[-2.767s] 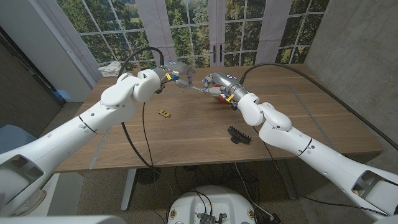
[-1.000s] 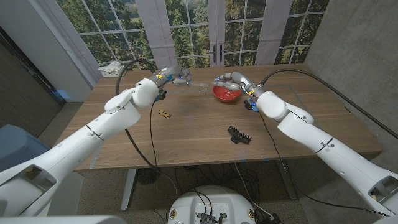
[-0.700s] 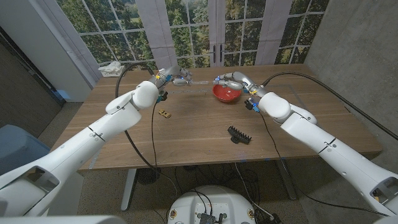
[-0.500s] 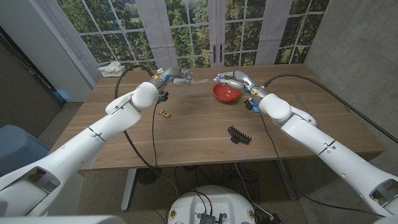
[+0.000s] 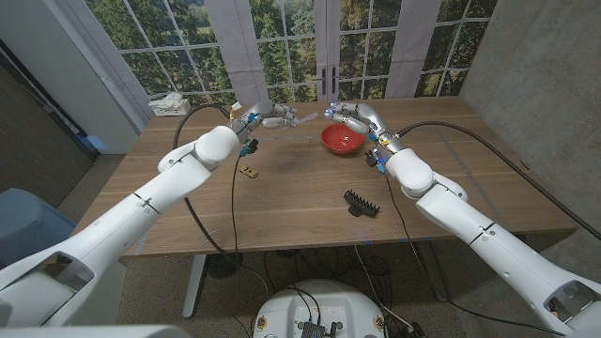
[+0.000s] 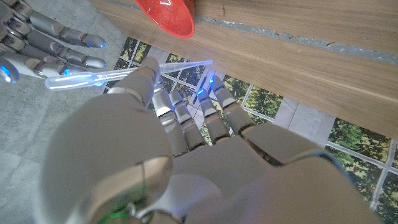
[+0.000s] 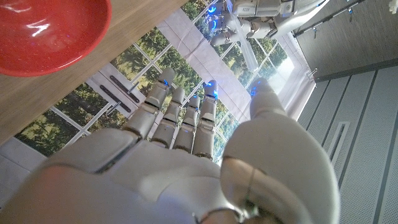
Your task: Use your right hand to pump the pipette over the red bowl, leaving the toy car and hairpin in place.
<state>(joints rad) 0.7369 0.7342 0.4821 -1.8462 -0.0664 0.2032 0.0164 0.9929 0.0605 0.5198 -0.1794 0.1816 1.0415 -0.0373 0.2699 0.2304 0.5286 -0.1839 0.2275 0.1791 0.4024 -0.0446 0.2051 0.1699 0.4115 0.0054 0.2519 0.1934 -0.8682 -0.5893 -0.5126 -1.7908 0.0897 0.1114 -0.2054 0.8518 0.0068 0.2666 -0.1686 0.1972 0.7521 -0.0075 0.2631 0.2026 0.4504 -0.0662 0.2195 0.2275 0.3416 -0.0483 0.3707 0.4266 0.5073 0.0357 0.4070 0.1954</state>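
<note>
Left hand (image 5: 266, 119) holds pipette (image 5: 299, 117) nr red bowl (image 5: 342, 140); bowl looks empty.

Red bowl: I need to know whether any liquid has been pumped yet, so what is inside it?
The red bowl looks empty, glossy red inside. The right hand hides its far rim.

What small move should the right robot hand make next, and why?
Probably reach toward the pipette and close on its bulb: the left robot hand holds it beside the red bowl, while the right robot hand is open and empty.
</note>
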